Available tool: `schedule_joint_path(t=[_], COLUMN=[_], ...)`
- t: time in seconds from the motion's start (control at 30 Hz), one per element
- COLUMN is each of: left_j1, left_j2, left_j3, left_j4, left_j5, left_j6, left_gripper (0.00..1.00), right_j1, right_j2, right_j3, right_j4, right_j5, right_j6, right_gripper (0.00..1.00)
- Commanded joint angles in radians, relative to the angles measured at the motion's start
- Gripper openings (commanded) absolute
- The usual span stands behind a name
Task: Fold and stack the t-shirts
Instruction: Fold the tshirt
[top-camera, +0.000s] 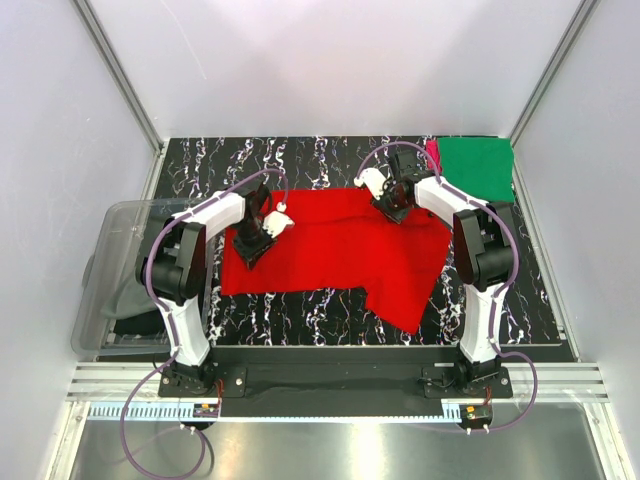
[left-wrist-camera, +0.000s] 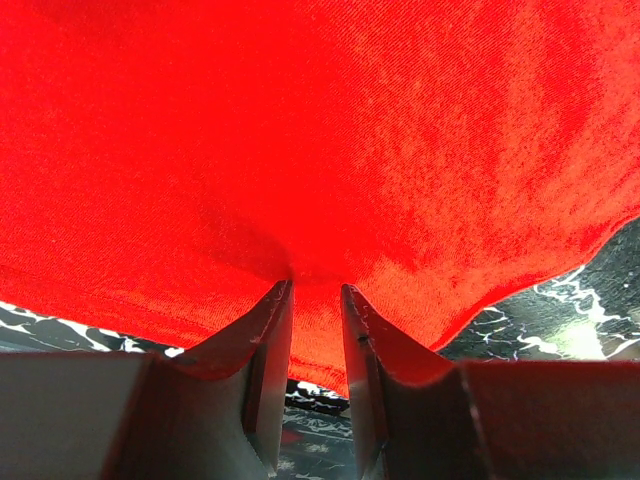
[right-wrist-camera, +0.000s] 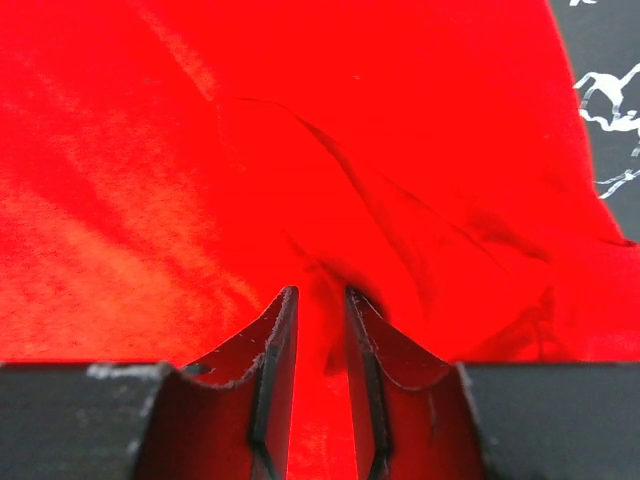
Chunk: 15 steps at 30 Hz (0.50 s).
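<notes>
Roughly two-thirds in, by my read. The green t-shirt (top-camera: 478, 165) sits folded square at the far right corner of the table (top-camera: 300, 160). A sliver of pink t-shirt (top-camera: 433, 152) shows along its left edge, seemingly underneath. So two look done and stacked, though I can't confirm the pink one's fold.

The red t-shirt (top-camera: 340, 250) lies mid-table, mostly spread flat and not yet folded, with its near-right part trailing toward the front edge.

The left end effector (left-wrist-camera: 316, 290) is over red cloth near the shirt's left edge, fingers slightly apart with no fabric bunched between them. The right end effector (right-wrist-camera: 320, 295) is likewise over red cloth, at the shirt's far-right part, with creases running beneath the fingers. Both positions look like the start of a fold.

Left to do, as I judge it:
- fold the red one down to roughly the green one's footprint
- carry it onto the stack at far right

A clear plastic bin (top-camera: 115, 260) sits left of the table; I can't make out its contents.
</notes>
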Motion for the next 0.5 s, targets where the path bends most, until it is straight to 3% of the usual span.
schedule_joint_path(t=[0.0, 0.27, 0.47], left_j1=[0.004, 0.004, 0.004], left_j2=[0.010, 0.010, 0.005], left_j3=[0.033, 0.033, 0.030], left_j4=[0.009, 0.011, 0.008], left_j5=[0.028, 0.031, 0.027], left_j6=[-0.013, -0.017, -0.013], left_gripper=[0.30, 0.30, 0.30], right_j1=[-0.004, -0.002, -0.002], right_j2=[0.004, 0.001, -0.093], right_j3=[0.019, -0.001, -0.053], right_j4=[0.058, 0.082, 0.139], right_j5=[0.041, 0.049, -0.030], right_j6=[-0.027, -0.024, 0.001], right_gripper=[0.32, 0.30, 0.31])
